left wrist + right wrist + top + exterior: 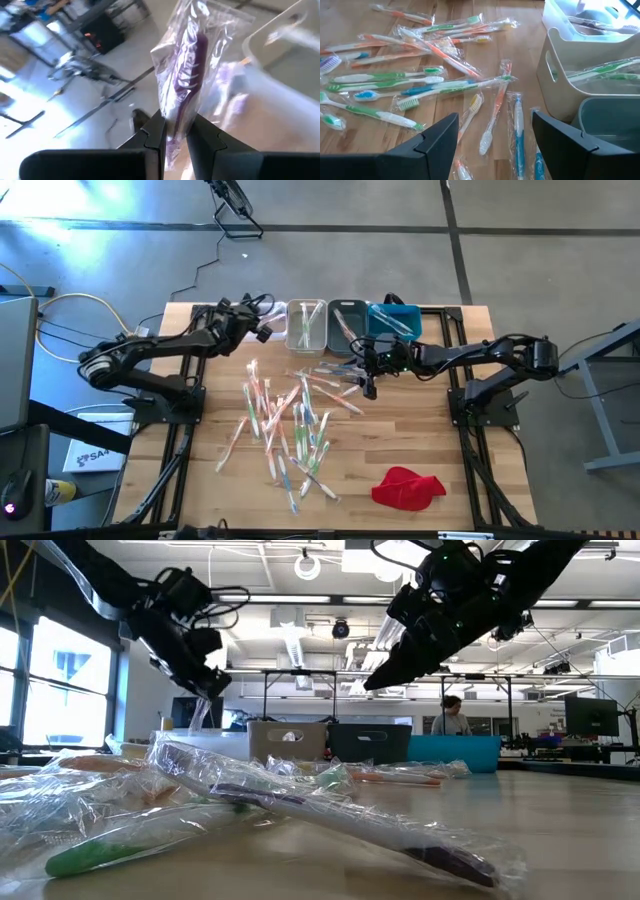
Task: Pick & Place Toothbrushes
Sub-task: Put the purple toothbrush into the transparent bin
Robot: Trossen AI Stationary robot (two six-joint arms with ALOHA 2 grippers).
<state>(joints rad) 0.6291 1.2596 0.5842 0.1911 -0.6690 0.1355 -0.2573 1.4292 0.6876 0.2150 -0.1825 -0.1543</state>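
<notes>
Counted on the table [420,450]: four bins [306,326] in a row, one each of white, beige, grey and blue; one red cloth [407,487]; two arms, each with one gripper, left gripper [268,330] and right gripper [369,385]. Toothbrushes [285,420]: roughly two dozen or more loose on the wood, overlapping, exact count not determinable; a few more in the bins; one purple toothbrush [187,75] in a gripper.

Left hand [176,137] raised, fingers pinched shut, right hand [495,145] also raised, fingers partly open
</notes>
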